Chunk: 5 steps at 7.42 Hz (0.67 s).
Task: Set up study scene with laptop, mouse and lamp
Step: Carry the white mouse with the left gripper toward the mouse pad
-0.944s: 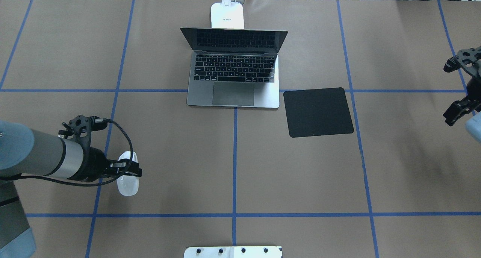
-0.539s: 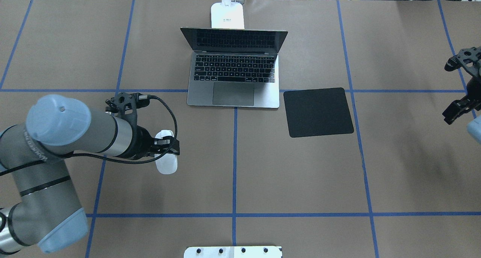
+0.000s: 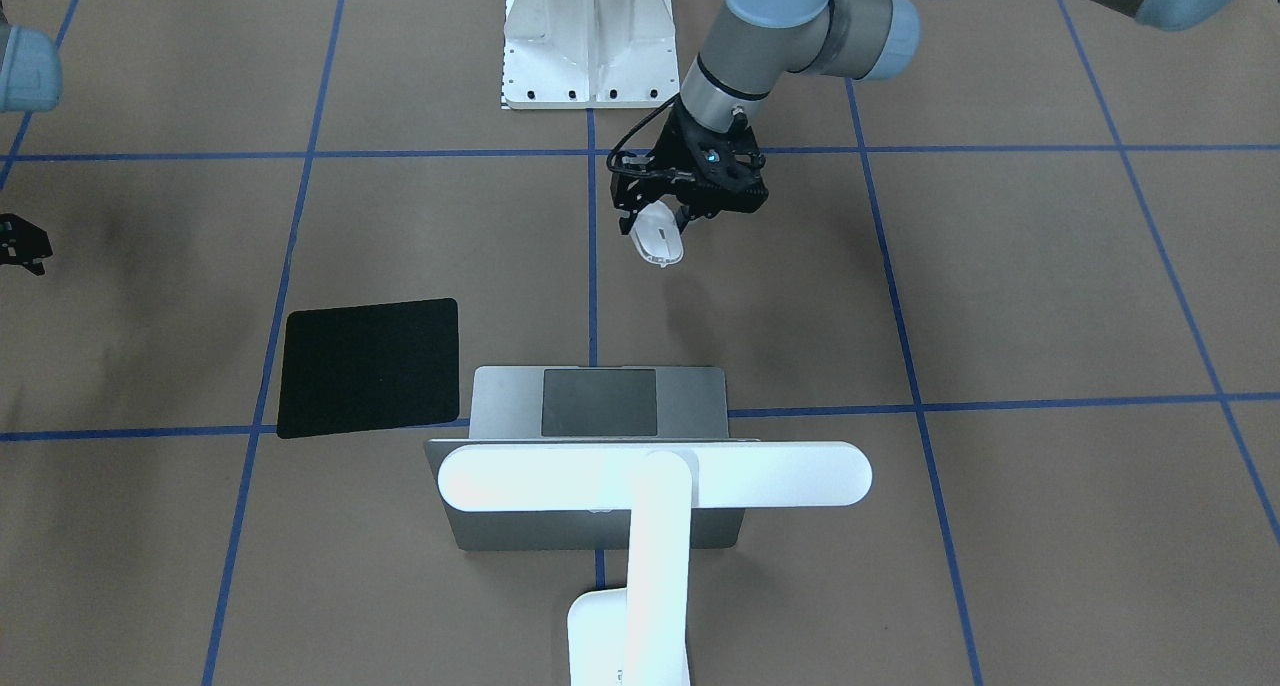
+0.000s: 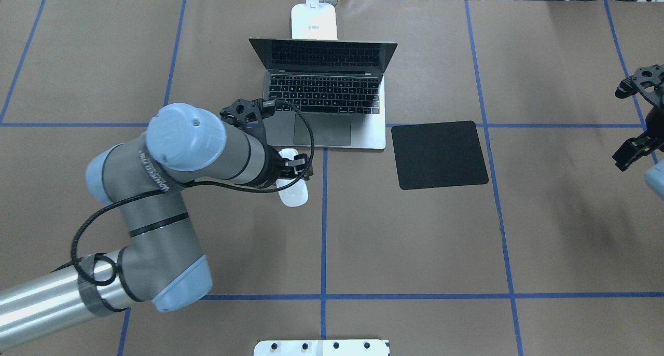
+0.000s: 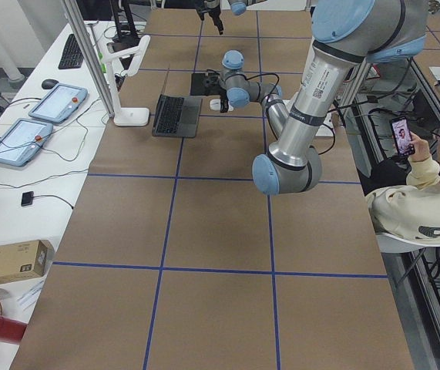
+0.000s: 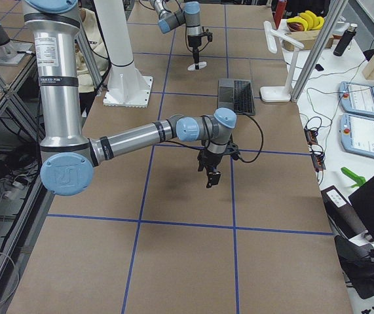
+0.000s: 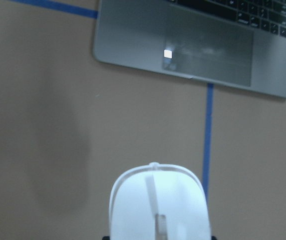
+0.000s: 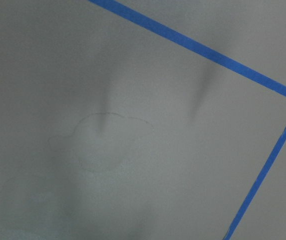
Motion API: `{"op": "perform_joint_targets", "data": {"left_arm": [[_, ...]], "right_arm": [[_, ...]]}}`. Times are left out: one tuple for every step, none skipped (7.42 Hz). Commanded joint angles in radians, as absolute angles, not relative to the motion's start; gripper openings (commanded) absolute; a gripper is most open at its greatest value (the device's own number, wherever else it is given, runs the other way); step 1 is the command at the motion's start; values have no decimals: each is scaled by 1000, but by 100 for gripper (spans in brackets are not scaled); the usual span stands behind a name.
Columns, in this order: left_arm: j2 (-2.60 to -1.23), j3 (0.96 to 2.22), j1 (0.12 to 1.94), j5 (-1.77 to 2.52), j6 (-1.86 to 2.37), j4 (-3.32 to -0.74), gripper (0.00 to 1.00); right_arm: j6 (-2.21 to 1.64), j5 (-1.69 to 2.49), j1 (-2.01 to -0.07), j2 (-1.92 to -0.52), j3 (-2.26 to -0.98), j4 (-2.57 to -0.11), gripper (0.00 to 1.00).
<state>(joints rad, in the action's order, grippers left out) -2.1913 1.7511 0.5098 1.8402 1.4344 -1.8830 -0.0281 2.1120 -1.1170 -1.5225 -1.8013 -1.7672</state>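
Note:
The white mouse [image 4: 294, 194] hangs a little above the table in my left gripper [image 4: 293, 173], which is shut on its rear half. It is just in front of the laptop's left front corner, beside the blue centre line. The left wrist view shows the mouse [image 7: 158, 205] at the bottom and the trackpad beyond it. The grey laptop [image 4: 324, 99] stands open at the back centre. Behind it rises the white lamp [image 3: 655, 476], its bar head over the lid and its base [image 4: 314, 21] at the far edge. My right gripper [image 4: 628, 156] hovers open at the right edge, holding nothing.
A flat black mat [image 4: 439, 154] lies right of the laptop, near its front corner. The white bolted pedestal [image 3: 588, 36] sits at the robot's side. A seated person [image 5: 428, 193] with a phone is beside the table in the left view. Blue tape lines grid the brown table.
My left arm has swung the held mouse from the near left of the table to just in front of the laptop. The right gripper has barely moved.

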Motion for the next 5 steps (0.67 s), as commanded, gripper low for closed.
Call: {"op": "perform_joint_targets", "data": {"left_arm": [[-2325,1628,506,1780,1466,-1884,6],[-2368,1584,503,1751,1492,-1885,6],[-2426,1519,502,1712,1496,-1885,6],[-2491,1455,493,1686,1517,-1887,6],[-2550,1398,462,1637,1538,-1888,6]], "right_arm": [[-32,2111,-1117,-1522,-1798,-1767,100],[-34,2114,-1117,-1519,-1799,-1769,100],[-35,2115,-1117,-1516,-1799,-1769,100],[-34,2118,-1117,-1516,-1799,-1769,100],[-37,2120,-1117,-1514,-1804,-1769,100]]}}
